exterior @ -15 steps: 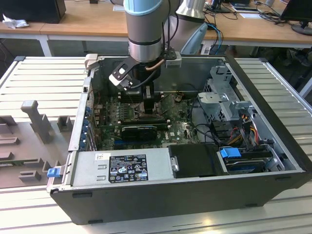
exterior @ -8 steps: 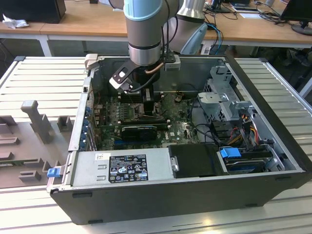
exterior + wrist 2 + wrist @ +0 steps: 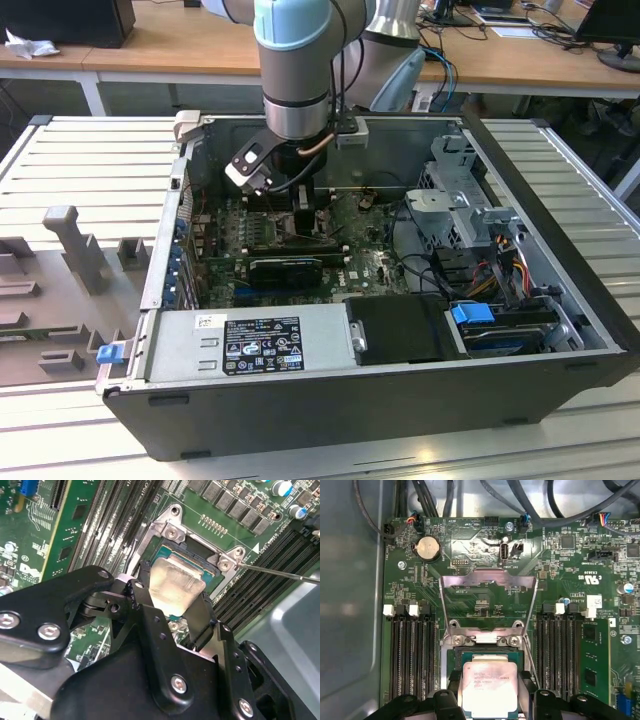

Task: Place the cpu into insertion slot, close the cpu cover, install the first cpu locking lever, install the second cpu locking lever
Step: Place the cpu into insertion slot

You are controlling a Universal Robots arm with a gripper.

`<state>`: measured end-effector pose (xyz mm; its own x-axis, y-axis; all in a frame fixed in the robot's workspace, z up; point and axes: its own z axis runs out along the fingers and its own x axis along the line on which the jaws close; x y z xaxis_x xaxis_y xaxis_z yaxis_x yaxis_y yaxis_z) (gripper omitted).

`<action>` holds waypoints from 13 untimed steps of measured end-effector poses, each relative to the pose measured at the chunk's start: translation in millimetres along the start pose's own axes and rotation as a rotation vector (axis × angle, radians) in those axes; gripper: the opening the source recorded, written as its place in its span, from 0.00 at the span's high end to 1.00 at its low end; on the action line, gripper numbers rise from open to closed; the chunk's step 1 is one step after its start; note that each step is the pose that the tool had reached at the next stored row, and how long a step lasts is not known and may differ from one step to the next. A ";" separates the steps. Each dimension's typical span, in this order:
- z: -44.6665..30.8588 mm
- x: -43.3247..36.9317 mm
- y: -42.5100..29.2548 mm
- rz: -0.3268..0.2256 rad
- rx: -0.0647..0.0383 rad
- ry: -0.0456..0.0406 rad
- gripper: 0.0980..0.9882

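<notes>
"Where is the cpu [image 3: 487, 687]?"

"The gripper [image 3: 172, 600] is open around it. Its two black fingers [image 3: 204, 617] are beside the cpu on two sides."

"Is it in the insertion slot [image 3: 492, 655]?"

"It is right over the slot and hides most of it. I can't tell if it sits all the way down."

"And the cpu cover [image 3: 489, 580]?"

"It is open. It is tipped up at the far edge of the slot, over the green board [image 3: 470, 545]."

"What is that thin metal rod [image 3: 280, 573]?"

"It runs out from one corner of the slot, across the long black slots [image 3: 260, 595]."

"And the arm [image 3: 295, 70]?"

"It reaches down into the open computer case [image 3: 400, 400]."
</notes>
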<state>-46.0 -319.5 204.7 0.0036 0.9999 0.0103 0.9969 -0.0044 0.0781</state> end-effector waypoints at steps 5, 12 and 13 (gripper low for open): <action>2.9 0.8 -0.2 0.000 0.000 0.0003 0.43; 5.2 4.3 -0.4 0.000 0.000 0.0014 0.43; 4.6 4.3 -0.4 0.000 0.000 0.0016 0.43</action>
<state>-46.0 -315.1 200.0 0.0036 0.9999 0.0118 0.9969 -0.0045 0.0781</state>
